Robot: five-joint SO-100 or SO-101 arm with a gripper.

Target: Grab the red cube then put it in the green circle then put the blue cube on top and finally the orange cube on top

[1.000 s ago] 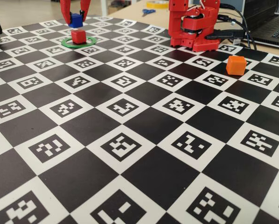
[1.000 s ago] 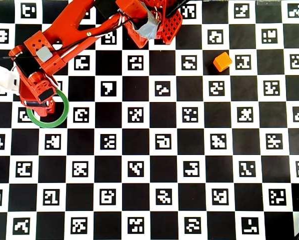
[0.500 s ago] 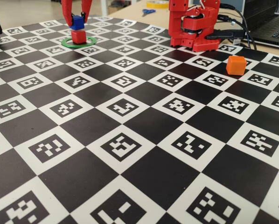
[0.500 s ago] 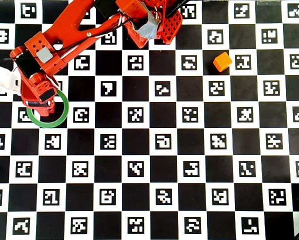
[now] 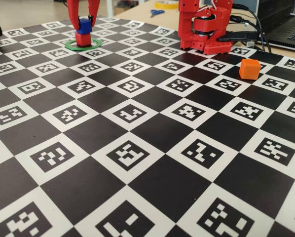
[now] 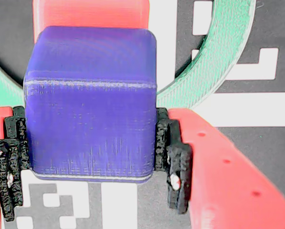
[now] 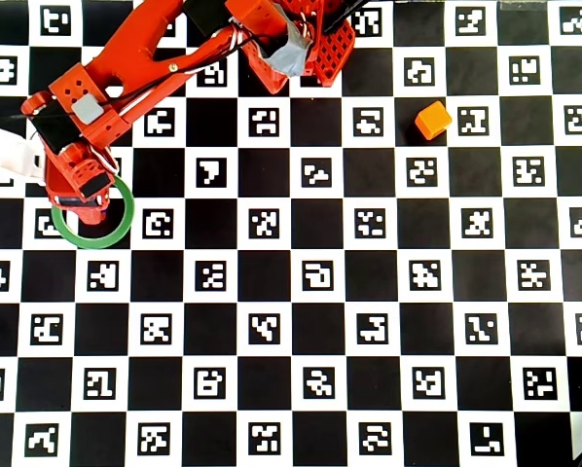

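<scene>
- Three cubes on the checkered marker board [image 5: 152,128], two of them at the green circle [image 5: 73,48] at far left in the fixed view.
- Inside that circle: red cube [image 5: 83,39] sitting flat on the board, ring all around it.
- Right on top of it: blue cube [image 5: 84,26], pretty much lined up, resting on the red one as far as can be told.
- Still pinched by the gripper [image 6: 92,164], black pads [image 6: 173,162] pressed tight on both side faces in the wrist view, red cube peeking out behind.
- From overhead, both stacked cubes hidden under the gripper [image 7: 80,199], just the circle [image 7: 116,232] showing round it.
- Way off to the right of the circle, well apart: orange cube [image 5: 249,69], alone, close to the arm base [image 5: 204,27].
</scene>
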